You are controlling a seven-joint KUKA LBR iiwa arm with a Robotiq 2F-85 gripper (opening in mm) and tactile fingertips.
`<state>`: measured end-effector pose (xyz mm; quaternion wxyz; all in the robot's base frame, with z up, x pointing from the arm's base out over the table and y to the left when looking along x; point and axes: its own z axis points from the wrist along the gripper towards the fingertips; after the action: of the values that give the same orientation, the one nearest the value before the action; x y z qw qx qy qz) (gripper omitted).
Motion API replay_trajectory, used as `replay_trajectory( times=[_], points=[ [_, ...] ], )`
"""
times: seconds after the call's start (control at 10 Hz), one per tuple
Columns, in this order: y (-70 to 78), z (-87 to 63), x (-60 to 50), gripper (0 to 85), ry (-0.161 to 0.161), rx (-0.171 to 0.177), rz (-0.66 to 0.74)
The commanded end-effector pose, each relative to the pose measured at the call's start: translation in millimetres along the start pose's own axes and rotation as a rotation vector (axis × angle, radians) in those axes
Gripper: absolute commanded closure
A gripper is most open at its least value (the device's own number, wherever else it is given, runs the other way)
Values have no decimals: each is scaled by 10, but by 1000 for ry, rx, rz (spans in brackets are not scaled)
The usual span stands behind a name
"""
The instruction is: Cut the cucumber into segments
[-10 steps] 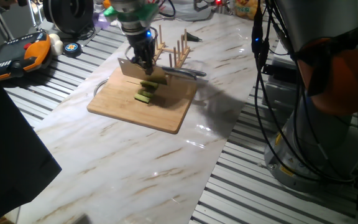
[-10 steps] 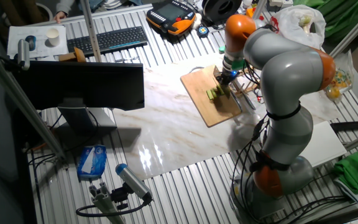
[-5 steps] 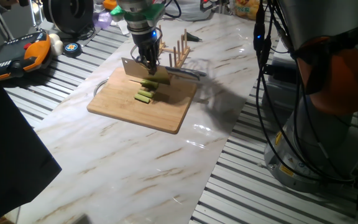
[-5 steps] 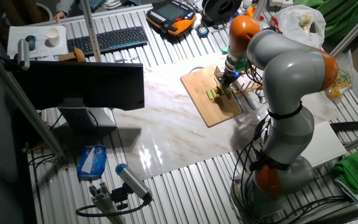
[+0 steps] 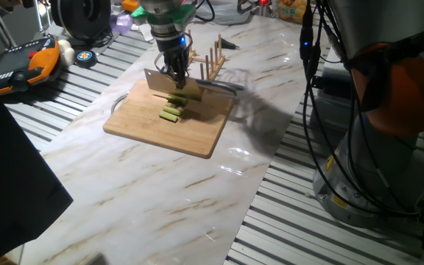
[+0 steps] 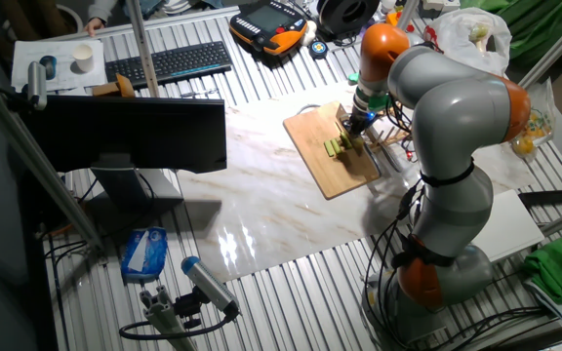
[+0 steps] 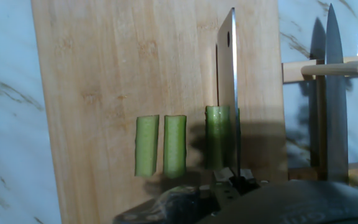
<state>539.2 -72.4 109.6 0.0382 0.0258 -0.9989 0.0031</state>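
Risk: cleaver sits on edge right against the cucumber; if it drops off-line it could shave a sliver or shove the piece toward 3 o'clock off the board. Two cut segments lie loose at 9 o'clock of the cucumber, slightly apart, could get knocked. Arm reaches down from above, gripper clamped on the cleaver blade. Knife rack just behind, collision possible.
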Motion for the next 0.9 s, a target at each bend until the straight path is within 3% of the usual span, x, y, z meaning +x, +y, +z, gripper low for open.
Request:
replay_trajectory(
  times=[0.0, 0.8],
  points=[
    [0, 1, 0, 843, 0, 0, 1],
    [-26, 59, -24, 843, 2, -17, -4]
  ],
)
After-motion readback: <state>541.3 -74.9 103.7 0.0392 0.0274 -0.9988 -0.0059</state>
